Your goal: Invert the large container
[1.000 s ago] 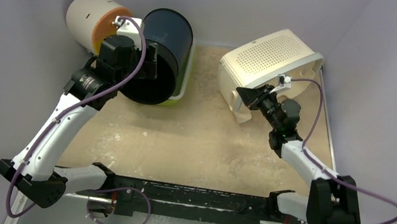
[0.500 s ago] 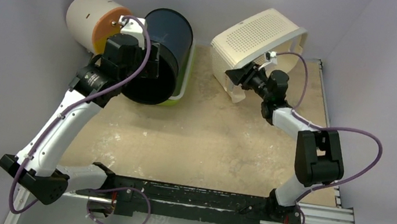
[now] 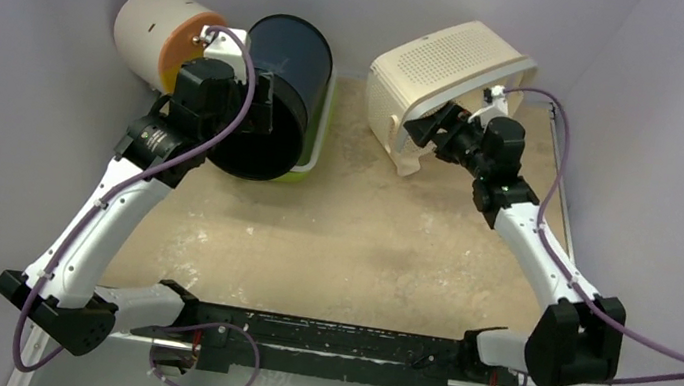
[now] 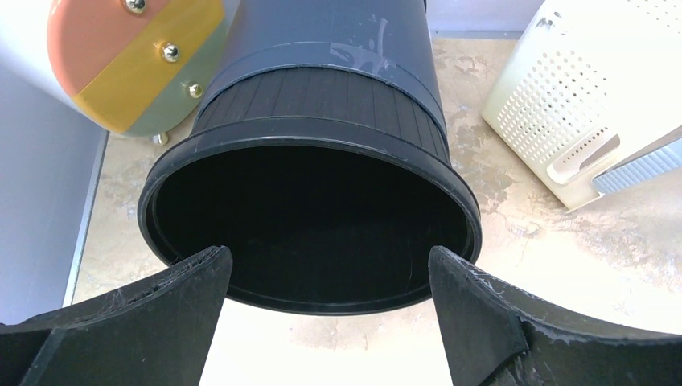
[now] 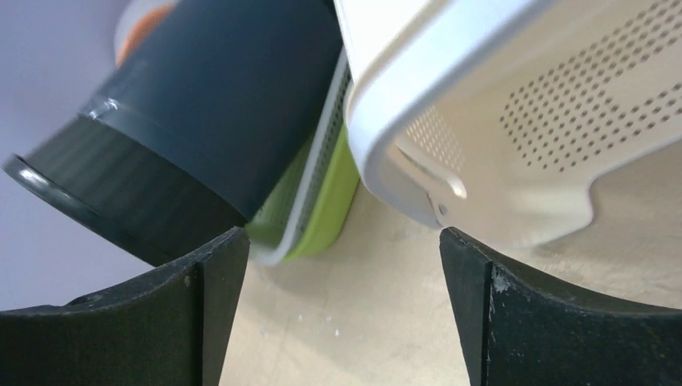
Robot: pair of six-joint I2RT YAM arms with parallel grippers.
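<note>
- White basket [image 3: 447,66] is the thing to flip; it sits at the far right corner of the worktop [image 3: 341,243], a dotted side wall facing up and its open mouth toward the near right.
- At the far left corner, a pale drum [image 3: 154,30] with an orange end lies on its side.
- Just beside it, a dark bin [image 4: 322,104] lies on its side across a green tray [image 3: 314,149], mouth toward the near edge.
- The left gripper [image 4: 328,257] hangs at that mouth, jaws spread wide and grasping nothing.
- A strip of bare worktop separates the tray from the basket.
- The basket looks tipped rather than flat; its long side runs from near-left to far-right.
- The right gripper [image 5: 342,241] is at the basket's near-left end, jaws parted and empty, with the basket's corner just beyond its fingers.
- The right arm is much the nearer, so any last nudge is probably its job.
- The back wall and the right edge are close; open room lies toward the middle and the near edge.
</note>
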